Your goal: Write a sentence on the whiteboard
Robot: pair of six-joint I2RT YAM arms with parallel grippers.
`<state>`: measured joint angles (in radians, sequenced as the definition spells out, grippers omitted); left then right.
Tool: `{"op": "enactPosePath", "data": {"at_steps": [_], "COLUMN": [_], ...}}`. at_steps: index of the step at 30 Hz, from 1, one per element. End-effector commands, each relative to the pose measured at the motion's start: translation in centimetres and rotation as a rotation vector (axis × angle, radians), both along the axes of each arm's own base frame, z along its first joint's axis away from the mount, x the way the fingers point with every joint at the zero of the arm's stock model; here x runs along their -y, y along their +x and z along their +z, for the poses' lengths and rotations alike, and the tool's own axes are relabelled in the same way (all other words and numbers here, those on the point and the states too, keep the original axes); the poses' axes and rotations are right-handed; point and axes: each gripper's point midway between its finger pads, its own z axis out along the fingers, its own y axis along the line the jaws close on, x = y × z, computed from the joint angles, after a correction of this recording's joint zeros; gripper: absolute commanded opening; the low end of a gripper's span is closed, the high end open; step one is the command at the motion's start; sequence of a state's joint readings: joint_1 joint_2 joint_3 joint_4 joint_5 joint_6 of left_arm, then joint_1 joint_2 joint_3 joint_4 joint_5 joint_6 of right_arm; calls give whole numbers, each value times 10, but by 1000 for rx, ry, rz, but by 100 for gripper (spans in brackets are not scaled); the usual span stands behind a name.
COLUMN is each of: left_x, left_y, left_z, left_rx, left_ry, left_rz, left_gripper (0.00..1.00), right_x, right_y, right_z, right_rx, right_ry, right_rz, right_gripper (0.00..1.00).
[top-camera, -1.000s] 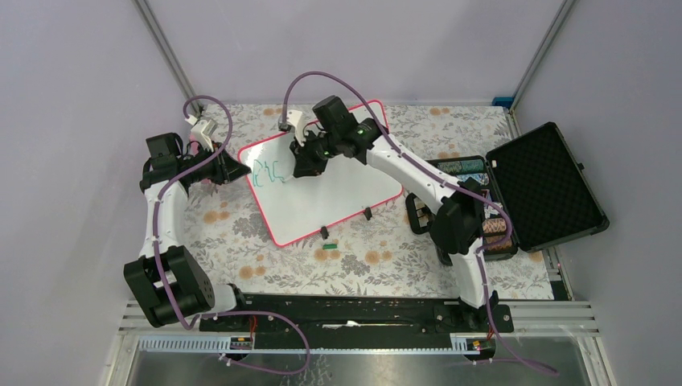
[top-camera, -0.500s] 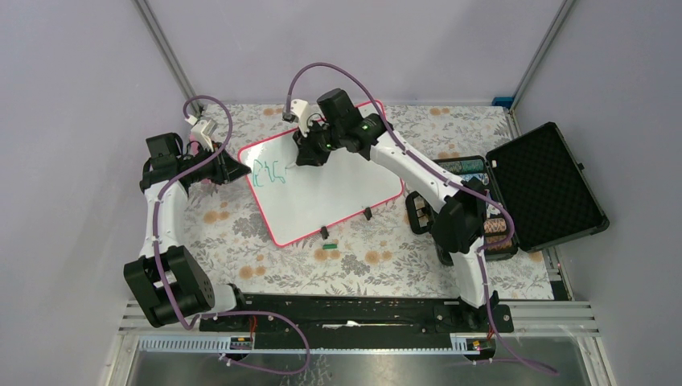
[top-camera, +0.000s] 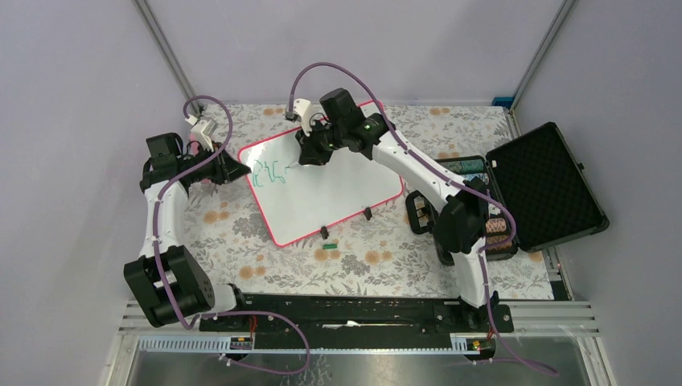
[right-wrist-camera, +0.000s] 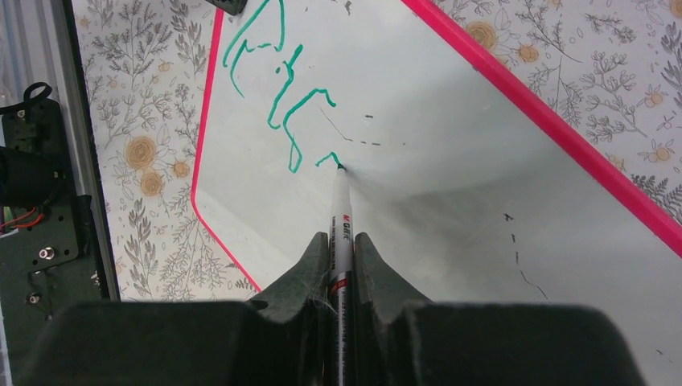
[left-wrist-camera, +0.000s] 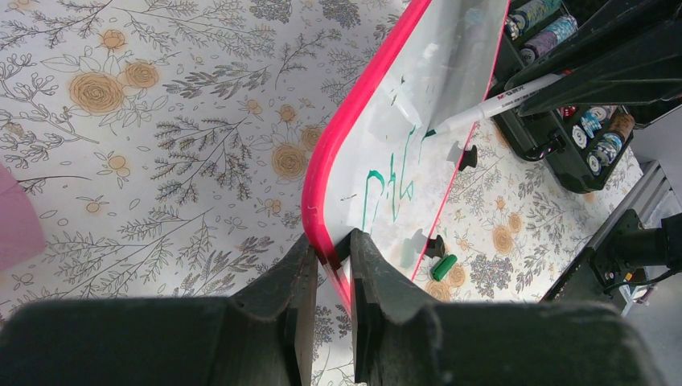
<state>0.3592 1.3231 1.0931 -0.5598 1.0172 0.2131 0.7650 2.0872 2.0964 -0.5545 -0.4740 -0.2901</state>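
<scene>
The whiteboard, glossy white with a pink-red frame, lies tilted on the floral cloth. My left gripper is shut on its left frame edge. Green-teal scrawled letters of the sentence sit near the board's left end. My right gripper is shut on a white marker. Its green tip touches the board just right of the last letter.
An open black foam-lined case with spools stands at the right. A green marker cap lies on the cloth below the board's front edge, beside two small black clips.
My right gripper has moved up and slightly right along the board with the marker, and a further green stroke shows. The left arm has not moved.
</scene>
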Motion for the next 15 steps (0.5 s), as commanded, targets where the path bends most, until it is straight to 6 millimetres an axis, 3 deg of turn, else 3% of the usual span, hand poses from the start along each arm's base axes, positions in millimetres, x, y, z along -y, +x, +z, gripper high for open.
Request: {"op": "enactPosePath", "data": {"at_steps": [1,7,15], "left_x": [10,10,10], "left_y": [-3,-3,-3], "left_z": [13,13,13], "left_rx": [74,75,75], "left_ry": [14,13,14], "left_rz": [-58,-59,-58], "left_gripper": [0,0,0], "right_x": [22,26,13], "right_y": [23,29,33], "right_z": [21,25,33], "right_rx": [92,100,77], "right_ry": [8,12,49], "right_rz": [-68,-82,-73], "right_gripper": [0,0,0]}}
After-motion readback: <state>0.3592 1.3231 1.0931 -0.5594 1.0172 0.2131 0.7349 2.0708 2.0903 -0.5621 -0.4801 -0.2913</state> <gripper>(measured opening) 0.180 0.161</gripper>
